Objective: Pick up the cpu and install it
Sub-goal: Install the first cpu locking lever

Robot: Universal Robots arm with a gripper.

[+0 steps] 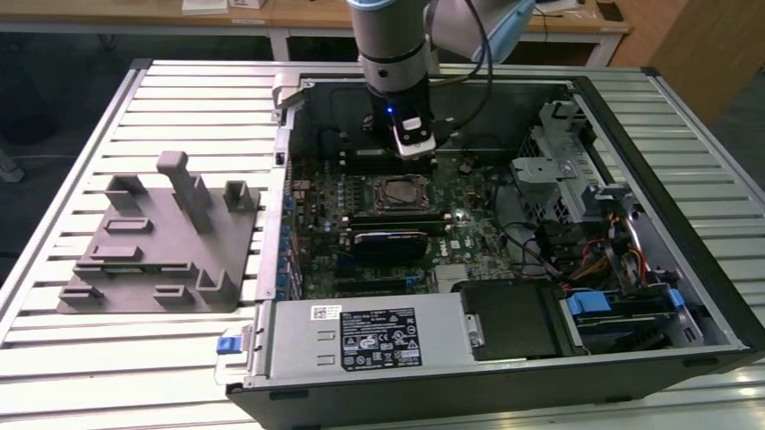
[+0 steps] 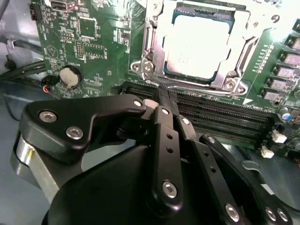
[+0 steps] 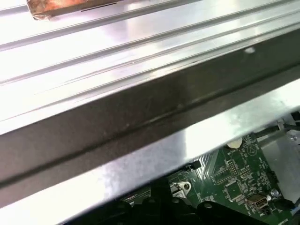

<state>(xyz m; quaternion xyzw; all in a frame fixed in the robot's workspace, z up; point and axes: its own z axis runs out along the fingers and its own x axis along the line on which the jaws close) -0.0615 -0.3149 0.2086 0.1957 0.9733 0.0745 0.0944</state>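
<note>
The exterior view looks down from high on the open black computer case (image 1: 502, 233); both wrist views sit close over its green circuit board (image 2: 89, 42) (shared).

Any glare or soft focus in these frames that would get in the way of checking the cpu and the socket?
Second wrist view: glare washes out the top of the cpu in its socket, and the black gripper linkage close to the lens is soft. First wrist view: the ribbed metal table is blown out and blurred. Exterior view: even light, though the socket sits small beneath the arm.
</note>
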